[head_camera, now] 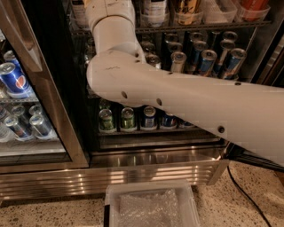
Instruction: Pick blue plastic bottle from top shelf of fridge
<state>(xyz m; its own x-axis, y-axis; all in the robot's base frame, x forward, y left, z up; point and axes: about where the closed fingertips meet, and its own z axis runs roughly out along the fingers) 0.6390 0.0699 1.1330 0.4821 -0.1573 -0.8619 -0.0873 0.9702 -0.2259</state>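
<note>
- The white robot arm [186, 99] sweeps in from the right edge, bends at a thick elbow and rises in front of the open fridge [146, 170].
- The gripper is past the top edge, above the arm's wrist at the top shelf's height; I cannot tell whether it is spread or closed.
- On the speckled floor [248, 213], a clear plastic bin [151, 206] holding bubble wrap sits just before the fridge's steel base, with a black cable [242, 190] to its right.
- Green and blue drink cans [128, 119] line the low rack behind the arm.
- Taller blue cans [206, 61] stand on the rack above.
- On the top shelf [208, 25], the blue plastic bottle [155, 8] stands in a tray just right of the arm, with only its white-labelled base showing.
- An amber bottle [186, 9] stands beside it.
- Left, Pepsi cans [11, 77] stand above silver-and-blue cans in the neighbouring cooler.
</note>
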